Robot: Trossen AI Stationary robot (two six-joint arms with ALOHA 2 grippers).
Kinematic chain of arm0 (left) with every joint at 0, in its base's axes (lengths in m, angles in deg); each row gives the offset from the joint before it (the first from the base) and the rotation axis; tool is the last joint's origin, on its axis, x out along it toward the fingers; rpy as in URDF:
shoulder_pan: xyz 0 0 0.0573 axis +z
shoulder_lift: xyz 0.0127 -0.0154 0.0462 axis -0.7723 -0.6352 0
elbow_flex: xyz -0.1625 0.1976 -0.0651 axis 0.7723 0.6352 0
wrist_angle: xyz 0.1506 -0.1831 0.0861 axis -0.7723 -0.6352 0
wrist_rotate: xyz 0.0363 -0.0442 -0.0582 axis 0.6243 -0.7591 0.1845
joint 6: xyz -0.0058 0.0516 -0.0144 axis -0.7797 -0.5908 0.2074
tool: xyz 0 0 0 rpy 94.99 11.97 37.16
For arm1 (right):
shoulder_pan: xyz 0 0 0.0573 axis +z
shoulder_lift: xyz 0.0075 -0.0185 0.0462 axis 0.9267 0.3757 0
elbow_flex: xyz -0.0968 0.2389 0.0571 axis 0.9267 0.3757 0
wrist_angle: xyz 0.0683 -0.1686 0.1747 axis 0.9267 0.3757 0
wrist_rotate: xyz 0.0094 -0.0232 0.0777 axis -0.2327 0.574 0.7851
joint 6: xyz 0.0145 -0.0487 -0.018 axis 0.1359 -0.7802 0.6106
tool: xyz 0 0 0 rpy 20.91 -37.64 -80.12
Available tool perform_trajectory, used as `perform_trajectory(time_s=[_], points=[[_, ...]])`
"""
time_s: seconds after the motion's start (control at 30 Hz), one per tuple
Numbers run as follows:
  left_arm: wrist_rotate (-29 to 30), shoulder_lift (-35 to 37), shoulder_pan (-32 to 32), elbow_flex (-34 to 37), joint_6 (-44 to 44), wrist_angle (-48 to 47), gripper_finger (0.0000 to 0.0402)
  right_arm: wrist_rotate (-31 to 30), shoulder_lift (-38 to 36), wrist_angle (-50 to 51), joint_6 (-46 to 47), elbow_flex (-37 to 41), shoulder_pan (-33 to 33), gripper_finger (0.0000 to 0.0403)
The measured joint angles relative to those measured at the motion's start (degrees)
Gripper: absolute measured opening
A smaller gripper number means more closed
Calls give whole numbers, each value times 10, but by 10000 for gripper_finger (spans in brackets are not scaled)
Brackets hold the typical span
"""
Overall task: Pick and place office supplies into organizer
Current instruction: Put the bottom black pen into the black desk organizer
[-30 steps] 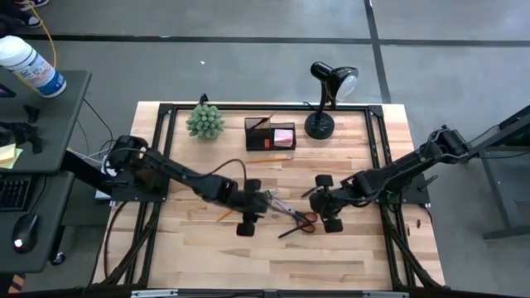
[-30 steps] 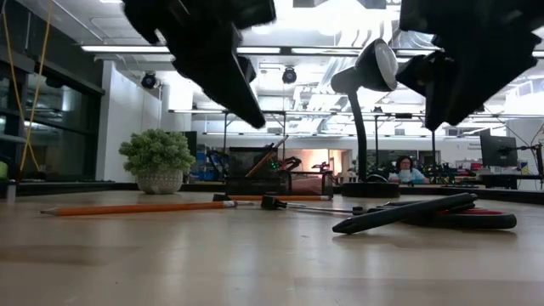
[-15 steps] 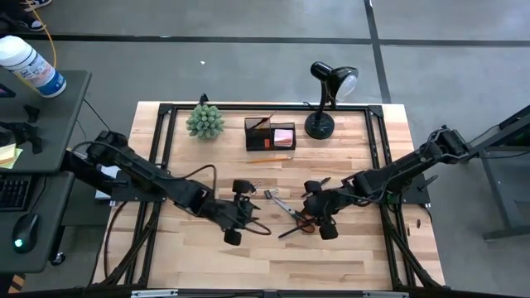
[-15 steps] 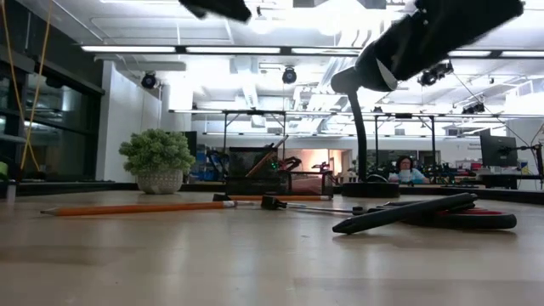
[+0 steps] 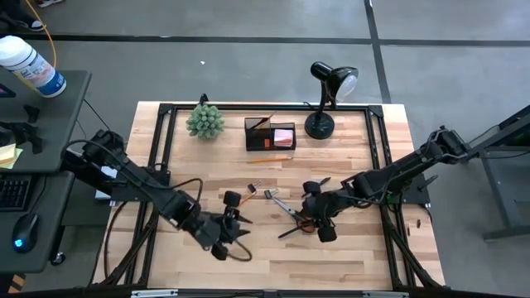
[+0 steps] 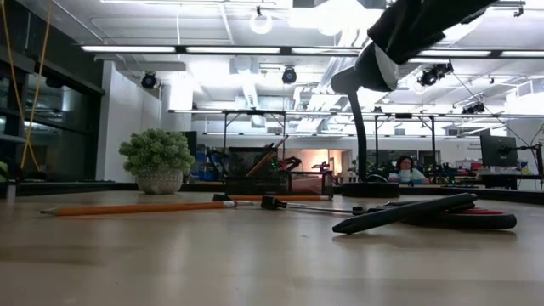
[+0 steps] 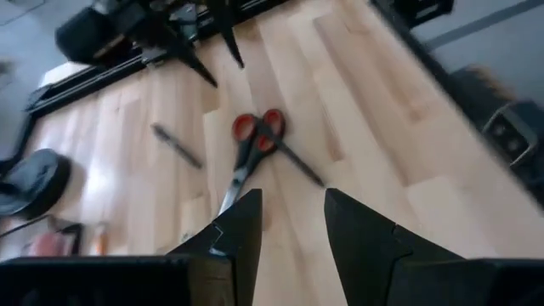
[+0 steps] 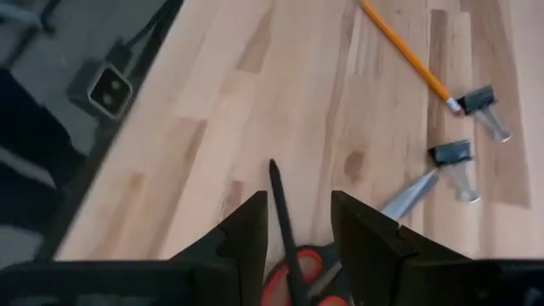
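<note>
The left gripper point(image 5: 225, 222) hangs over the front left part of the table point(image 5: 348, 257). Its fingers point(image 7: 234, 234) stand apart with a gap between them and nothing is in the gap. In the left wrist view it looks across the wood to the scissors point(image 7: 252, 146), which lie well ahead of it.

The right gripper point(image 5: 316, 211) is well above the scissors point(image 5: 300, 220), near the middle of the table and a little to the right. Its fingers point(image 8: 246, 229) are also apart and hold nothing. In the right wrist view the thin black pen point(image 8: 282, 223) lies on the wood in the gap between them, and the red handles of the scissors show under the fingers. The fingers do not touch the handles.

An orange pencil point(image 8: 406, 55) lies farther off, and two binder clips point(image 8: 463, 161) lie beside its end. In the low view a pencil point(image 6: 136, 206) lies flat on the left, and the scissors point(image 6: 425, 217) lie flat on the right.

The organizer point(image 5: 270, 135) stands at the back edge of the table, between the plant point(image 5: 204, 121) and the lamp point(image 5: 325, 99). A pink pad point(image 5: 284, 136) is in its right section, and an orange pencil lies on the table in front of it.

A person point(image 6: 406, 170) sits far in the room behind the table.
</note>
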Motion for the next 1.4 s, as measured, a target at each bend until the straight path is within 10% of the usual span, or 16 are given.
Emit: perform_trajectory(time_s=[0.37, 1.4], points=[[46, 0, 2, 0, 50, -76, 117, 29, 118, 236, -170, -167, -55, 124], [82, -1, 2, 0, 67, -70, 117, 114, 229, 215, -221, -138, -23, 124]])
